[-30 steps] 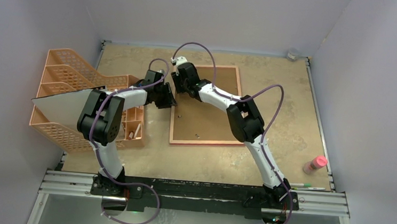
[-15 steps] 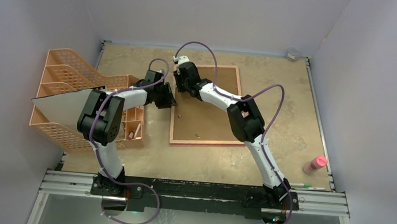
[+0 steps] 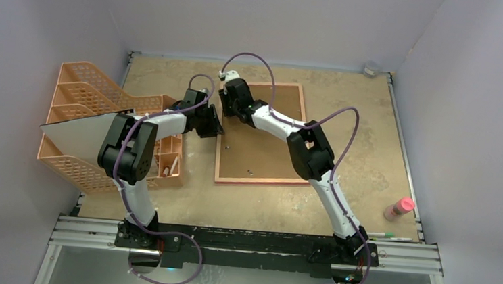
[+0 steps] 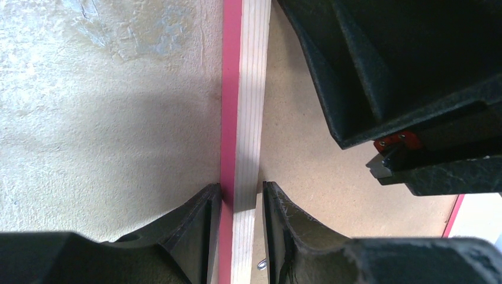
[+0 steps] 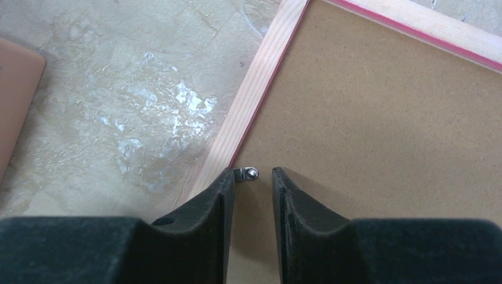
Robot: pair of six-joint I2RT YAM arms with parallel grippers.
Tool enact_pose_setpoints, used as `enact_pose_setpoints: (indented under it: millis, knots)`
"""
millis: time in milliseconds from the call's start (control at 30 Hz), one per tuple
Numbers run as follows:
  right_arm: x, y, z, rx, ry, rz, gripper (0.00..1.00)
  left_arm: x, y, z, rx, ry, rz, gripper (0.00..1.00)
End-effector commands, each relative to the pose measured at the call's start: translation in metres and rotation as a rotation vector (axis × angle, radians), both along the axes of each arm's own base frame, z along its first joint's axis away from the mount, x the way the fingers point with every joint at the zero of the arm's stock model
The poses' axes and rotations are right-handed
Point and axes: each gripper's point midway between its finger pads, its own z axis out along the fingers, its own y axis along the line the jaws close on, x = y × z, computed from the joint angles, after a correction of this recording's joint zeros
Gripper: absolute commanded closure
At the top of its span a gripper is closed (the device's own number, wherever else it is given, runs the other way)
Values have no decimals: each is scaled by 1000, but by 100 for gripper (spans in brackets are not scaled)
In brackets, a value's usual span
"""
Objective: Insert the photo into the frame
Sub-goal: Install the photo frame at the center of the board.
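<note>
The frame lies face down mid-table, pale wood back up, with the brown backing board inside it. My left gripper is shut on the frame's left rail, one finger on the pink outer edge and one on the inner side. My right gripper is just beyond it, low over the board by the same rail. It is narrowly open, with a small metal tab between its fingertips. A pale sheet, probably the photo back up, lies on the organiser.
An orange mesh organiser fills the left side, with a small compartment box beside it. A pink bottle and pens lie at the front right. A small round object sits in the back right corner.
My right gripper has shifted slightly toward the back along the frame's left rail. The left gripper and the frame have not moved.
</note>
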Motion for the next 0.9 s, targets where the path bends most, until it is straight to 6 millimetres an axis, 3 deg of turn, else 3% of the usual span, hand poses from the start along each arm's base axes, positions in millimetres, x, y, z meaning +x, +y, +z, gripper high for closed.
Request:
enact_pose_setpoints:
  millis: [0, 267, 400, 467, 633, 733, 867]
  knots:
    - [-26, -12, -67, -112, 135, 3, 69, -23, 18, -34, 103, 104, 0, 65]
    - [-22, -16, -80, -158, 102, -37, 67, -24, 17, -35, 100, 109, -4, 65]
    - [-24, -6, -65, -108, 115, -21, 67, -24, 17, -36, 100, 110, -7, 65]
    - [-28, 1, -44, -39, 146, -25, 64, -24, 18, -35, 105, 106, -4, 65]
    - [-14, 0, 39, 164, 132, -90, 53, -20, 21, -28, 113, 76, 6, 65]
    - [-8, -11, 85, 287, 133, -112, 49, -17, 20, -23, 109, 59, 5, 65]
    - [-12, -41, 116, 371, 177, -156, 47, -13, 17, -11, 90, 31, 4, 65]
